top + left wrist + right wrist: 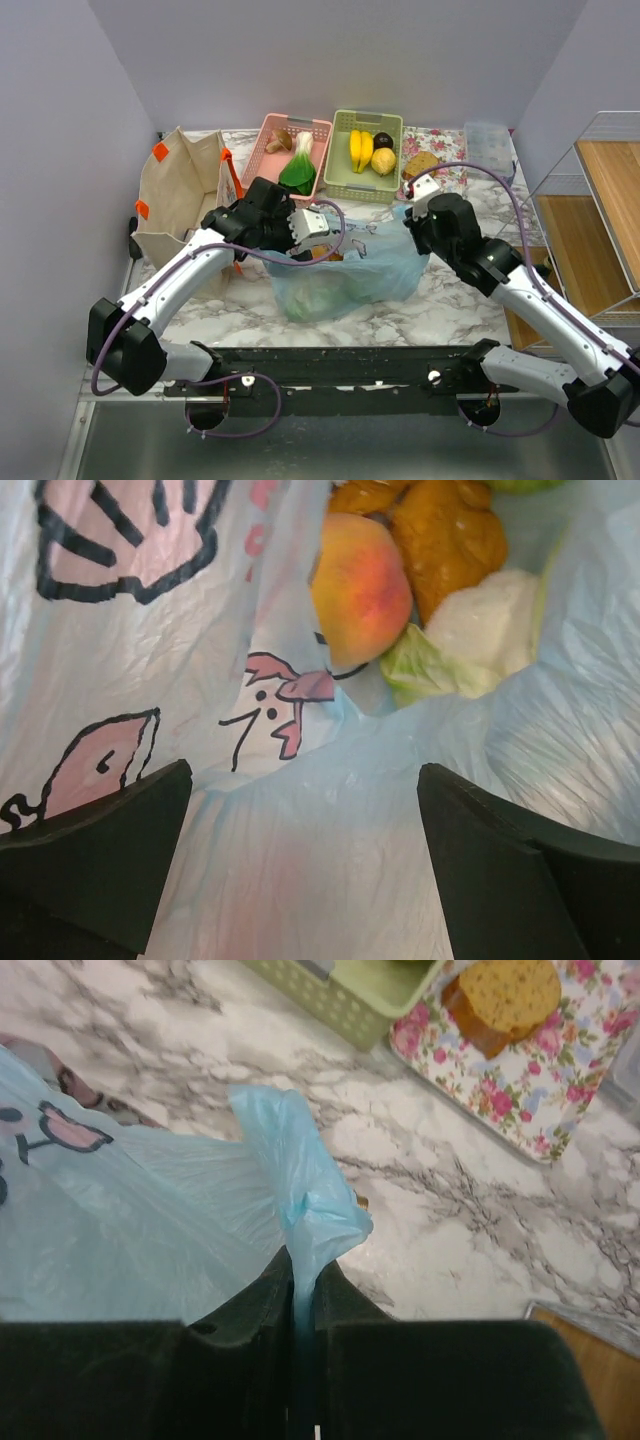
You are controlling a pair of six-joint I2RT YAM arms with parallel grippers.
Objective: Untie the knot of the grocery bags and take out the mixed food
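The light blue plastic bag (pixel 350 275) sits on the marble table between my arms, its mouth open. No knot shows. My left gripper (pixel 318 235) is open over the bag's left rim. In the left wrist view (pixel 305 810) its fingers stand wide apart with bag film (pixel 300 870) between them. Beyond it lie a peach (pixel 360 585), a brownish-orange piece (pixel 445 535) and a cabbage (pixel 470 635) inside the bag. My right gripper (pixel 415 215) is shut on the bag's right handle strip (pixel 305 1180), pinched between its jaws (pixel 303 1280).
A beige tote (pixel 180 190) stands at the left. A pink basket (pixel 293 150) and a green basket (pixel 365 175) with bananas are behind the bag. A floral tray (pixel 445 140) holds bread (pixel 505 995). A wire shelf (pixel 600 210) is at the right.
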